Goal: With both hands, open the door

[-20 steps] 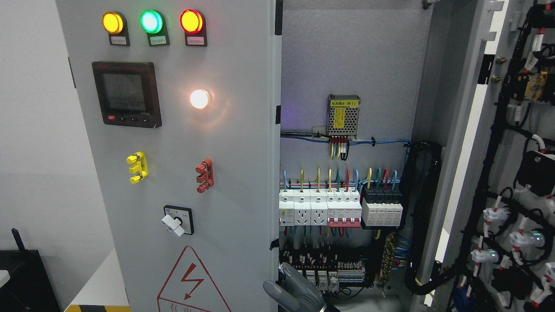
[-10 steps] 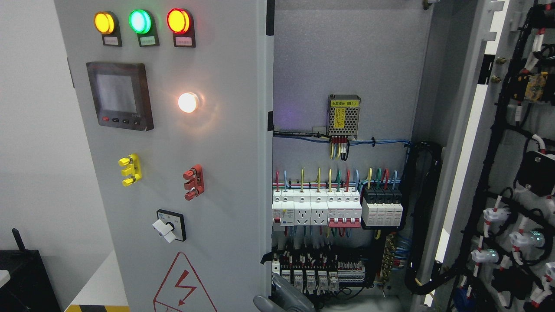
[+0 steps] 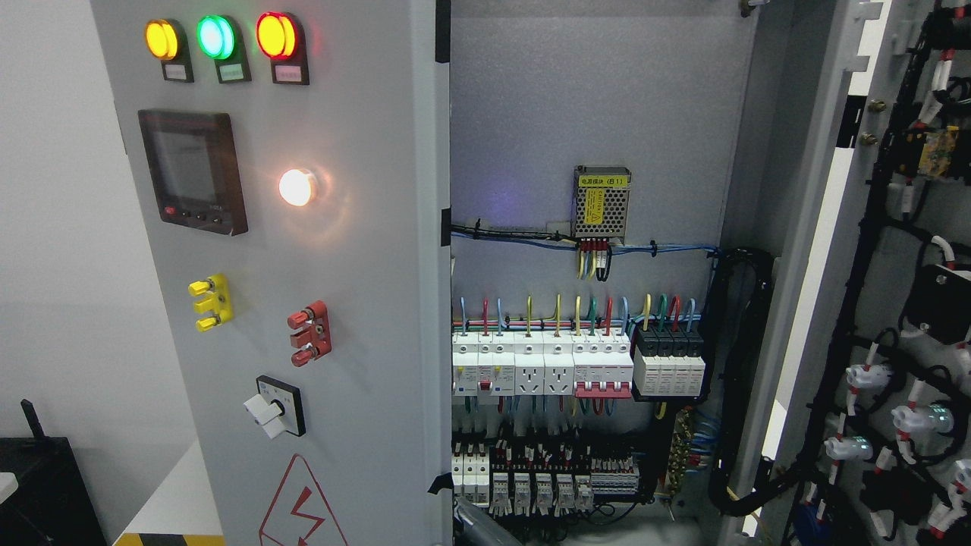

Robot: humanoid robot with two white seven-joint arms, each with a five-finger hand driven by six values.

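The cabinet's left door (image 3: 364, 250) is grey and carries four lamps, a meter, terminals and a rotary switch. It stands swung partly open toward the left, its free edge (image 3: 438, 318) near the picture's middle. The right door (image 3: 827, 250) stands wide open at the right, its wired inner face showing. Only a grey sliver of a hand (image 3: 485, 529) shows at the bottom edge, just right of the left door's free edge; which arm it belongs to cannot be told.
Inside the cabinet (image 3: 607, 98) are a power supply (image 3: 601, 201), a row of white breakers (image 3: 542, 368) and relays (image 3: 546, 485). A black cable bundle (image 3: 740, 379) hangs by the right hinge. A black box (image 3: 42, 493) sits at lower left.
The left door has swung further open toward the left, uncovering more breakers. The grey hand has sunk almost out of the picture at the bottom edge.
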